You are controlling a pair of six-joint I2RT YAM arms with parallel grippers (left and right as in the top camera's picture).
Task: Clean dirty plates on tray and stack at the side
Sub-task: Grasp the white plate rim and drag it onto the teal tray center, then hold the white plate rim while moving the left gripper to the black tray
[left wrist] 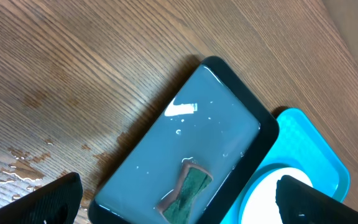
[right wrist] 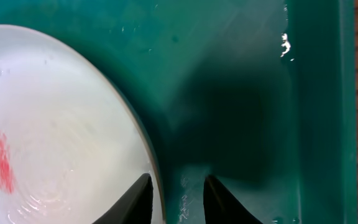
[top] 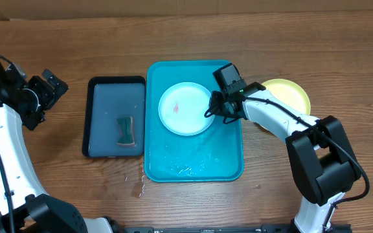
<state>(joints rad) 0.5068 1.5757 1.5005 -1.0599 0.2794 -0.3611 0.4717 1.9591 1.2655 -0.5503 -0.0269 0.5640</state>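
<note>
A pale plate (top: 185, 109) with a small red smear (right wrist: 4, 162) lies flat in the far half of the turquoise tray (top: 193, 169). My right gripper (top: 211, 110) is at the plate's right edge. In the right wrist view its jaws (right wrist: 178, 177) straddle the rim of the plate (right wrist: 55, 124), one fingertip over the plate and the other over the tray floor (right wrist: 247, 81), slightly open with a gap on both sides of the rim. A yellow-green plate (top: 291, 95) rests on the table right of the tray. My left gripper (top: 49, 90) hangs open and empty, far left.
A dark tray (top: 102, 123) holding water and a green sponge (top: 126, 129) sits left of the turquoise tray. In the left wrist view the sponge (left wrist: 185, 190) lies between my spread fingers. Water drops lie on the wood (top: 138, 184) by the tray's near left corner.
</note>
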